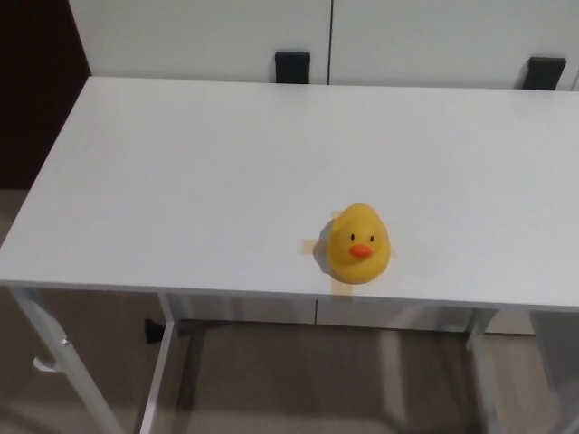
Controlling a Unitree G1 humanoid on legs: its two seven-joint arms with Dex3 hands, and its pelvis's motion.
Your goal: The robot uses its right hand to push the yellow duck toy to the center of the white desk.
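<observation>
A yellow duck toy with an orange beak stands upright on the white desk, close to the desk's front edge and a little right of its middle. It faces the camera and sits on a cross of pale tape. Neither of my hands shows anywhere in the head view.
Two black brackets sit at the desk's far edge against a white wall. A dark panel fills the far left. Below the front edge are the desk's white legs and a wooden floor.
</observation>
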